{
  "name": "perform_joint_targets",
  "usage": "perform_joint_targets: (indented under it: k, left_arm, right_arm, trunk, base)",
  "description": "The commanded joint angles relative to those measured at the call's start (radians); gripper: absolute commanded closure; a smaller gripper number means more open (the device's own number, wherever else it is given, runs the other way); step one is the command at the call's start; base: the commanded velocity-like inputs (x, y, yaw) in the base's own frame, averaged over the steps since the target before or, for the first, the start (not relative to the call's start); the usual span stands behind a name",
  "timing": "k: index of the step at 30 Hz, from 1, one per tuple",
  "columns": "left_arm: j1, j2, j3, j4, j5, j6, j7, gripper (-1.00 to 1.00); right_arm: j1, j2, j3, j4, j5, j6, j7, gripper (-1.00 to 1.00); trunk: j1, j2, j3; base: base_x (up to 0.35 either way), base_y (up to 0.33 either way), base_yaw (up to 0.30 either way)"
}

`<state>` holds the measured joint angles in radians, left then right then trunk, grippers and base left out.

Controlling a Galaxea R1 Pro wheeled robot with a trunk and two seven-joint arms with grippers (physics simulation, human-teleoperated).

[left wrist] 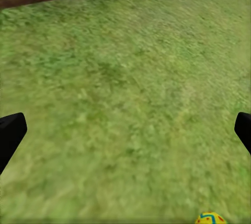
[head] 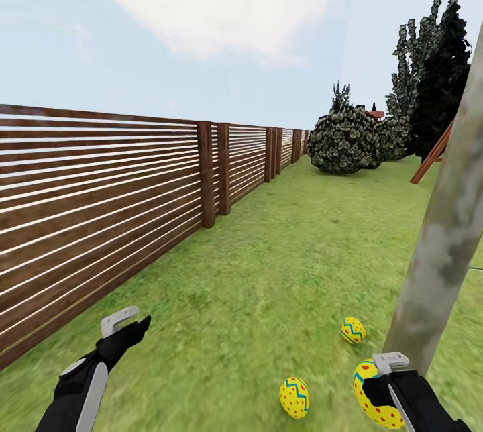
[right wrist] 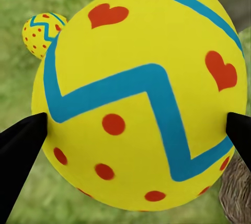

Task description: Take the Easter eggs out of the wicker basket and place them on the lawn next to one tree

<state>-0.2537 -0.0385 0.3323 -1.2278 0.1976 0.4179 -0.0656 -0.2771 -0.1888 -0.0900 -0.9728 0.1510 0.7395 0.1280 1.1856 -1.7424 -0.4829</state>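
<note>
Wooden fence [head: 100, 217] fills the left half of the head view, lawn [head: 282, 244] in the centre, tree trunk [head: 446, 237] slanting up the right edge. Left gripper [head: 131, 325] is at lower left, fingers spread wide and empty over bare grass. Two eggs lie on the lawn at lower centre-right: one [head: 294, 397] near the bottom edge, another [head: 353, 330] just beside the trunk base. The third egg [head: 376, 398] is at lower right, clamped between the right gripper's [head: 389, 378] two fingers, with the black fingertips [right wrist: 23, 135] pressing on its opposite sides in the right wrist view. Basket is partly in view at the lower right edge of the right wrist view. Risk: egg is round and smooth, so releasing from height could let it roll away from the tree or knock the neighbouring eggs. A slipping grip looks possible too, since the fingertips touch only the egg's widest edges.
</note>
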Motion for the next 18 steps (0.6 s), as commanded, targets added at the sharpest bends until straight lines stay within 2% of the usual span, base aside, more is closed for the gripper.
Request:
perform_joint_targets:
  k: [1, 11, 18]
  left_arm:
    - [-0.001, -0.001, 0.004, -0.001, 0.005, 0.007, -0.005, -1.0]
    - [-0.001, -0.001, 0.001, 0.0, 0.005, 0.009, -0.007, -1.0]
    - [-0.001, -0.001, -0.015, 0.0, 0.004, 0.009, -0.005, -1.0]
  right_arm:
    - [-0.001, 0.0, -0.002, -0.002, 0.013, 0.004, 0.007, 1.0]
    - [-0.001, 0.0, -0.01, -0.002, 0.004, 0.003, 0.01, 1.0]
    - [-0.001, 0.0, -0.01, -0.001, 0.004, 0.003, 0.01, 1.0]
  trunk:
    - [0.004, -0.008, -0.004]
    - [0.042, -0.078, -0.036]
    - [0.069, -0.127, -0.058]
  base:
    - [0.0, 0.0, 0.0]
    - [0.0, 0.0, 0.0]
    - [0.0, 0.0, 0.0]
